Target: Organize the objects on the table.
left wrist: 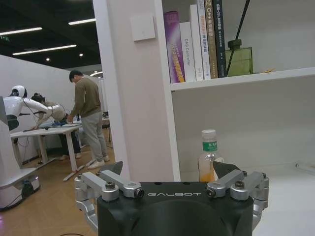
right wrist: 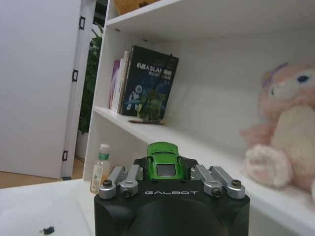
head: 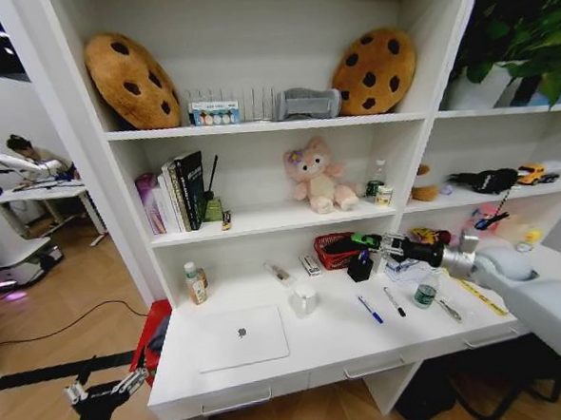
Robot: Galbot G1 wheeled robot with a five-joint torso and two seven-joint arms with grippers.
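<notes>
Sitting between the fingers of the right gripper (right wrist: 165,169), the green toy car (right wrist: 164,161) is pinched at its sides, the jaws closed only as far as the car's width. In the right wrist view the car's long axis runs along the gripper's reach, one end aimed outward toward the shelf with the books (right wrist: 145,83) and the other back at the wrist. In the head view the right gripper (head: 370,243) hangs above the back of the white desk (head: 317,346), just in front of the red basket (head: 333,252), with the arm stretching in from the right and the car (head: 366,239) a small green spot at its tip. Below it on the desk lie a blue pen (head: 369,309) and a black pen (head: 394,302), both angled toward the front edge, with a green-labelled bottle (head: 424,290) and a yellow ruler (head: 482,298) further right. A white mug (head: 305,298) stands near the middle, and the silver laptop (head: 241,337) lies closed toward the left front. The left gripper (head: 103,386) hangs low beside the desk's left end, its jaws spread wide and holding nothing; an orange-drink bottle (left wrist: 208,155) stands beyond it.
</notes>
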